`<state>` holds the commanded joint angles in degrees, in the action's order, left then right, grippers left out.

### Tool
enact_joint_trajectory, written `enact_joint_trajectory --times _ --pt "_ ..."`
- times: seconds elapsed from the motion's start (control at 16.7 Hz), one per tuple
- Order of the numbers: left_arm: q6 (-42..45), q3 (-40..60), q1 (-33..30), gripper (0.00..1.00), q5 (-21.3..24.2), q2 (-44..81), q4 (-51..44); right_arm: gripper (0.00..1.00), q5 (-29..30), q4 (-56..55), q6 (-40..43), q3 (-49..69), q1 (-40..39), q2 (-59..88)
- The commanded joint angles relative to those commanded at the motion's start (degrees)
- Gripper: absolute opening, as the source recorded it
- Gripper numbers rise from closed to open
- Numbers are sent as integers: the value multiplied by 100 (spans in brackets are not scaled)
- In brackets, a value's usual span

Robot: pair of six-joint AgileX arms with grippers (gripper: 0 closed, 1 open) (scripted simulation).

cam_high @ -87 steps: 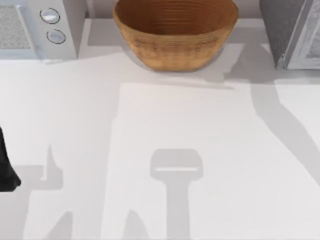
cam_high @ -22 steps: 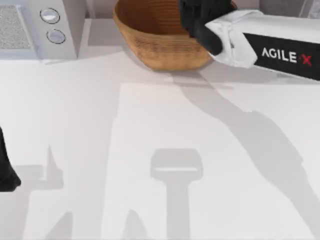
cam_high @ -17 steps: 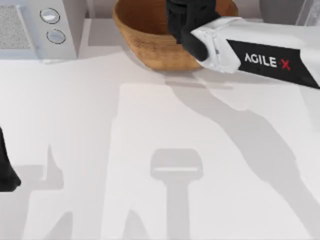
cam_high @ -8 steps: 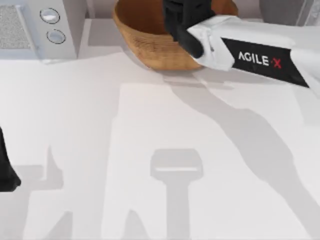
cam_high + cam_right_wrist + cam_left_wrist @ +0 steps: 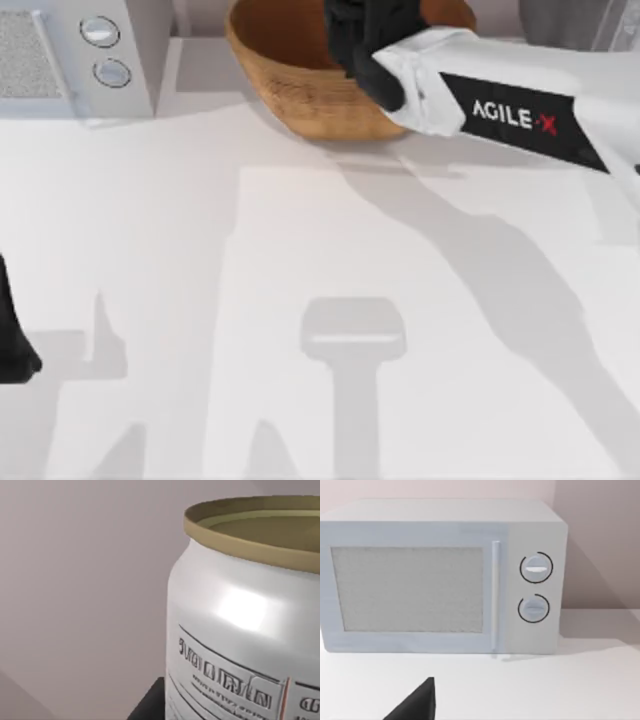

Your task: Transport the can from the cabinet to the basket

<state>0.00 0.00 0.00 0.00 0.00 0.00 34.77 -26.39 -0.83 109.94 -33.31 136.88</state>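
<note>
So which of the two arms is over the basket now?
The right arm, reaching across the basket with the can close before its wrist camera; the left arm sits at the table's left edge.

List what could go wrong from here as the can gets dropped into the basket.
1. The right pincer hangs over the basket, toward its right side; a release there could send the can against the sloped wall, so that it tips or rolls.
2. The right arm crosses low over the basket's near rim and may nudge it on withdrawing.

The left pincer sits parked at the table's left edge.

Basket (image 5: 300,90) right of microwave (image 5: 60,60)
</note>
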Motion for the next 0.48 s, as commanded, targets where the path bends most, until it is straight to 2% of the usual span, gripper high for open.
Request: enact_joint_trajectory --times 0.48 --pt "0 0 0 100 0 0 0 75 0 0 0 0 0 0"
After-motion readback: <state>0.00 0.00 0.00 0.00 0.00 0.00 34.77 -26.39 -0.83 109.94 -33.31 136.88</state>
